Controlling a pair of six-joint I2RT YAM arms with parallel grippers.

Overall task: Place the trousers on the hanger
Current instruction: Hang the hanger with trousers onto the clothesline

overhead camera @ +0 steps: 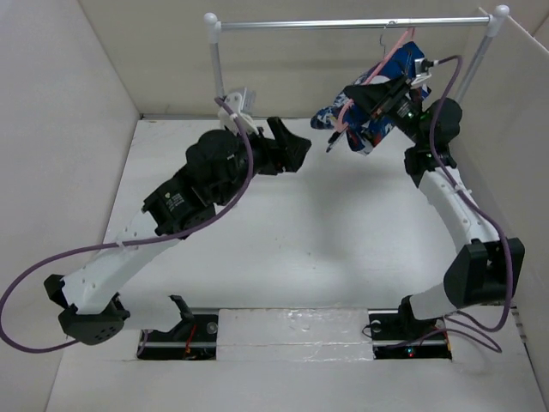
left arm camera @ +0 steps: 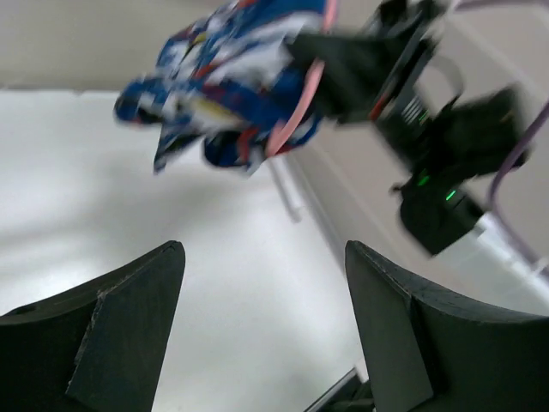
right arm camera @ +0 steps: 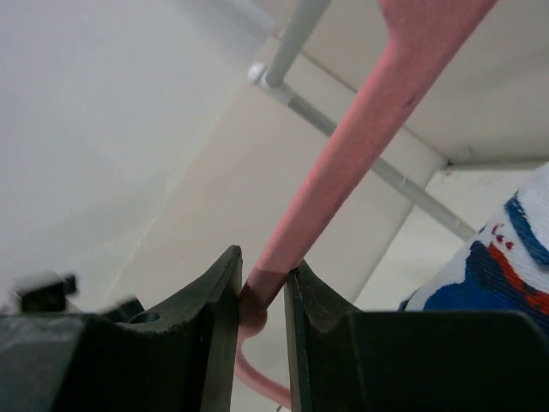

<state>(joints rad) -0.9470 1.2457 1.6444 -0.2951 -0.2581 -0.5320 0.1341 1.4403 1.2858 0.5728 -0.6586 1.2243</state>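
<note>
1. The right gripper (right arm camera: 262, 276) is clamped on the hanger (right arm camera: 343, 163). In the right wrist view its two fingers (right arm camera: 214, 300) pinch the pink bar, with no gap on either side.
2. From the top camera the right arm is reaching up into the far right corner. The right gripper (overhead camera: 367, 99) sits right in the middle of the bundle, up off the table (overhead camera: 300, 249).
3. The trousers (overhead camera: 371, 133) are bunched around the lower part of the hanger (overhead camera: 388, 56), hanging in the air under the silver rail (overhead camera: 343, 24). They're a scrunched blue-and-white lump with red bits, not draped out long.
4. The hanger's thin hook is up at rail level. I honestly can't tell whether it's actually over the rail or just next to it.
5. In the right wrist view a bit of the trousers (right arm camera: 497, 257) shows at the right edge, just beside the fingers. The rail (right arm camera: 343, 137) runs across behind the pink bar.
6. The left gripper (left arm camera: 266, 257) has its fingers spread wide apart and nothing between them.
7. In the top view the left gripper (overhead camera: 296, 148) is above the table to the left of the bundle. It's pointing toward the bundle but not touching it.
8. The left wrist cam is pretty blurry. You can still make out the trousers (left arm camera: 214, 77) up top, with the pink hanger (left arm camera: 302, 94) running through them and the right arm's black gripper just to their right.
</note>
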